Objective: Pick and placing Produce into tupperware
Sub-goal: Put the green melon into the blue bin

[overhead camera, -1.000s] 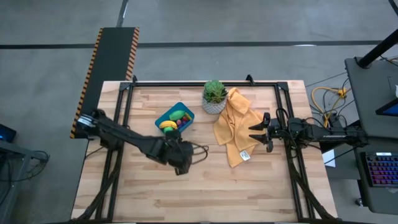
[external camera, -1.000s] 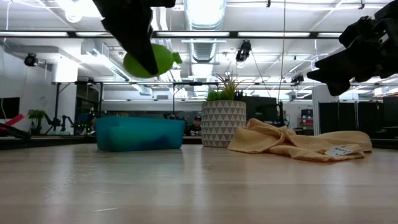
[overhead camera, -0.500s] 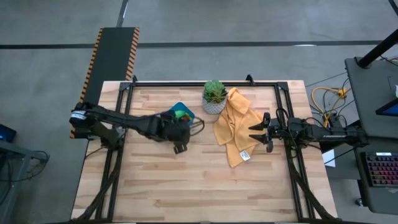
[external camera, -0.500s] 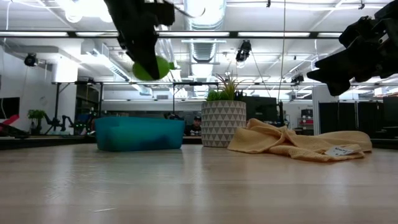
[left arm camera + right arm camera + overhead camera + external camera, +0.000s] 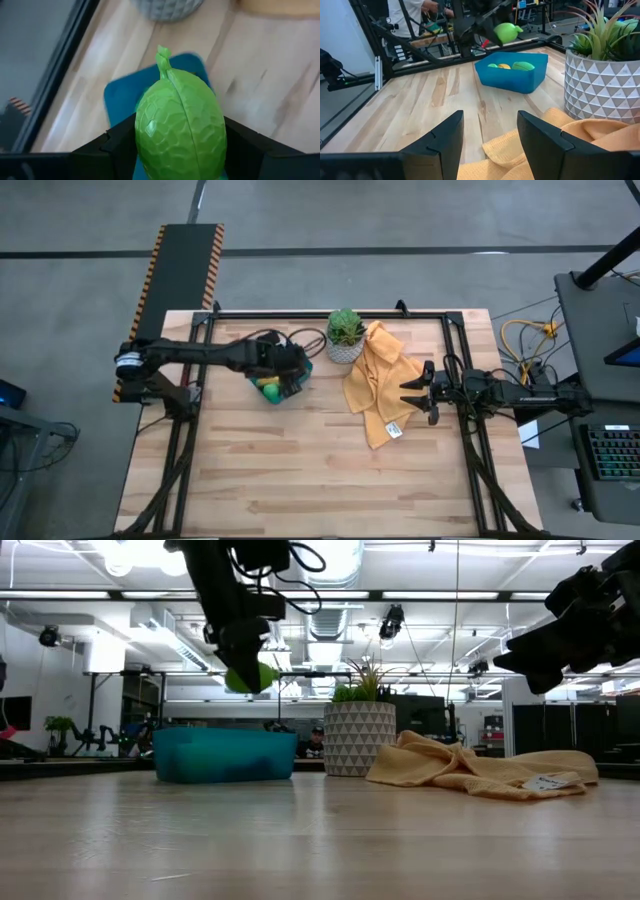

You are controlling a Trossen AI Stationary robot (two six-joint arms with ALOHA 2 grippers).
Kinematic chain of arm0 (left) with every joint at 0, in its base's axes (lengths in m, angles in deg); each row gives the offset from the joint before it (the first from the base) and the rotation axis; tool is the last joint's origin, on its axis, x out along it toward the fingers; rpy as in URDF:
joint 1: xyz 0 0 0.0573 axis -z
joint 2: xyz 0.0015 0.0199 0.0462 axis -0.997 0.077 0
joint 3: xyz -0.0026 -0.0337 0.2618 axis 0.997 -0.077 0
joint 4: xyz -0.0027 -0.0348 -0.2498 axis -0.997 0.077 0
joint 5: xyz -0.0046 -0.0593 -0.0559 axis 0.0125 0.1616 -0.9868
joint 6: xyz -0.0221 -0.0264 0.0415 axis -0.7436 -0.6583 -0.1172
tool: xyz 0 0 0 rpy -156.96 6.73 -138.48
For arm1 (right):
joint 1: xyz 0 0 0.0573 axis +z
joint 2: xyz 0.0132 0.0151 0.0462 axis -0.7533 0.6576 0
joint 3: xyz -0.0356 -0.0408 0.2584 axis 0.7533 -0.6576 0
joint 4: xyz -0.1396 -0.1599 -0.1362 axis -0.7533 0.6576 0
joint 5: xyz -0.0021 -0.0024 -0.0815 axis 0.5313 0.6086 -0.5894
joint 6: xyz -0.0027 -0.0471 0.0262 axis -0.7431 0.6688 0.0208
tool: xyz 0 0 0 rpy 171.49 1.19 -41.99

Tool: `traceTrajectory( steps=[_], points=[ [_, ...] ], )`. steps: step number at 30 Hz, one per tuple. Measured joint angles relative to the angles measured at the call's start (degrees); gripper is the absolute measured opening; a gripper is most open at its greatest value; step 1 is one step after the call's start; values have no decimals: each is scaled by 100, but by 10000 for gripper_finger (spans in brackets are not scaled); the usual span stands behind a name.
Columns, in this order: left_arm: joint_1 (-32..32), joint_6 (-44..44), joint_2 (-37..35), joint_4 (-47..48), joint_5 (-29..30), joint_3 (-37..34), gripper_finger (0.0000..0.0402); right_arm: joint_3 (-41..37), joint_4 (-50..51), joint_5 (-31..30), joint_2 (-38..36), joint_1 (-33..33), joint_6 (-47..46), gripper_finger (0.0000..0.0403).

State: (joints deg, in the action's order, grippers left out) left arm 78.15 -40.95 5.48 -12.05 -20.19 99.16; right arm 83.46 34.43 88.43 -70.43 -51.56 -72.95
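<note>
Left gripper (image 5: 250,675): upper left of the low view, raised above the small bright blue rectangular plastic tupperware (image 5: 225,755); jaws clamped on a green rounded toy fruit with a pebbled skin and short stem (image 5: 180,132).

Blue tupperware: upper centre-left of the high view, on the light wooden slatted table (image 5: 300,470), just beside the white patterned pot holding a green plant (image 5: 345,337). Contents seen from the right wrist view: a yellow piece (image 5: 504,66) and two green pieces (image 5: 522,65).

Crumpled yellow cloth (image 5: 380,385): centre-right of the high view, touching the pot.

Right gripper (image 5: 408,397): centre-right of the high view, at the cloth's edge, jaws apart, empty.
</note>
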Motion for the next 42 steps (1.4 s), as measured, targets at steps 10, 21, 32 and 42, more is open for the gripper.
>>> traceTrajectory(
  steps=[10,21,32,42],
  points=[
    [-764,433,2,-924,-813,-348,212,0,4,0,23,0,2,178],
    [-982,284,9,-1606,-822,-974,212,0,3,0,29,0,4,178],
    [-1032,284,142,-1946,-823,-1163,214,0,2,0,31,0,5,178],
    [-1030,284,442,-1948,-829,-1161,215,0,1,0,69,1,4,178]
  ],
)
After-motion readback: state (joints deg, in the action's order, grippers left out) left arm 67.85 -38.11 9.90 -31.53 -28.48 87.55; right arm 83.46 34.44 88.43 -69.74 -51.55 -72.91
